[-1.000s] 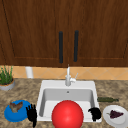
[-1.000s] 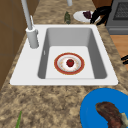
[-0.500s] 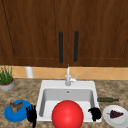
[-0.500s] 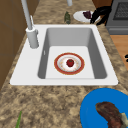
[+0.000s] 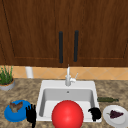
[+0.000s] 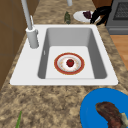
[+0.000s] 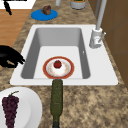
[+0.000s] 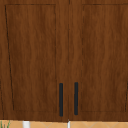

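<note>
A: Right hand (image 5: 94, 113) status?
B: At the sink's (image 5: 45, 86) near right rim, fingers curled together, holding nothing. Just beside it: white plate (image 5: 113, 121) with grapes (image 5: 115, 114).
A: Left hand (image 5: 31, 114)?
B: Fingers straight and apart, between the sink and the blue plate (image 5: 10, 117).
A: In the basin?
B: Red-rimmed plate (image 6: 69, 63) with a strawberry (image 6: 70, 62). Green bottle (image 7: 56, 98) lies on the right counter.
</note>
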### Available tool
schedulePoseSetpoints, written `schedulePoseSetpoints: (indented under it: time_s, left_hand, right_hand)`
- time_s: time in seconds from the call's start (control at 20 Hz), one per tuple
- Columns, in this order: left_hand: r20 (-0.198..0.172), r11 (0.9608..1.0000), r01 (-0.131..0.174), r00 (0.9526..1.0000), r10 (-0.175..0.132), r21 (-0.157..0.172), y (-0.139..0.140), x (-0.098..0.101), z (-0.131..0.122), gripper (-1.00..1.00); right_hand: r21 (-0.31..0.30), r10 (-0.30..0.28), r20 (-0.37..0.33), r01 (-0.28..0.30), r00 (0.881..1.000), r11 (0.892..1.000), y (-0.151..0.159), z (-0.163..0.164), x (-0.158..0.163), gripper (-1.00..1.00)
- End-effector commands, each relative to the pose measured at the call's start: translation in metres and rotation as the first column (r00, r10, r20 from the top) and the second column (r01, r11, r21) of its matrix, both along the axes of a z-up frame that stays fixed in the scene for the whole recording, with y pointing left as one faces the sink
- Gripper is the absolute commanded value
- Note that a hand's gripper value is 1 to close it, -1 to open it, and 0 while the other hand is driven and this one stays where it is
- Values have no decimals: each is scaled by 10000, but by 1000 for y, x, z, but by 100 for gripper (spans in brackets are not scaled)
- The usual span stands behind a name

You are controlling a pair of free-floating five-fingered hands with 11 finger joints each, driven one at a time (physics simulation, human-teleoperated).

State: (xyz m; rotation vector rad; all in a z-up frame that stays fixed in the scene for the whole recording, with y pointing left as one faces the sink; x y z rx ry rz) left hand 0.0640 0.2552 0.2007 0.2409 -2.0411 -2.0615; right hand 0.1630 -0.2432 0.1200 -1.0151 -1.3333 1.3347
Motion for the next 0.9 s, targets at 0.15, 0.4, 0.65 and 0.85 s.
schedulePoseSetpoints:
  time_s: [0.15, 0.4, 0.65, 0.85]
  left_hand:
    - [-192, 10000, 10, 9998, -10, 5, -3, -13, -3, -100]
    - [-249, 9938, 1073, 9940, -1066, 293, -18, -15, 8, -100]
    - [-375, 9893, 1415, 9894, -1401, 357, -23, -22, 16, -100]
    - [-450, 9881, 1530, 9873, -1523, 138, -20, -22, 15, -100]
  right_hand:
    - [0, 0, 0, 0, 10000, 10000, 0, 0, 0, 0]
    - [0, 0, 0, 0, 10000, 10000, 0, 0, 0, 0]
    - [0, 0, 0, 0, 10000, 10000, 0, 0, 0, 0]
    - [0, 0, 0, 0, 10000, 10000, 0, 0, 0, 0]
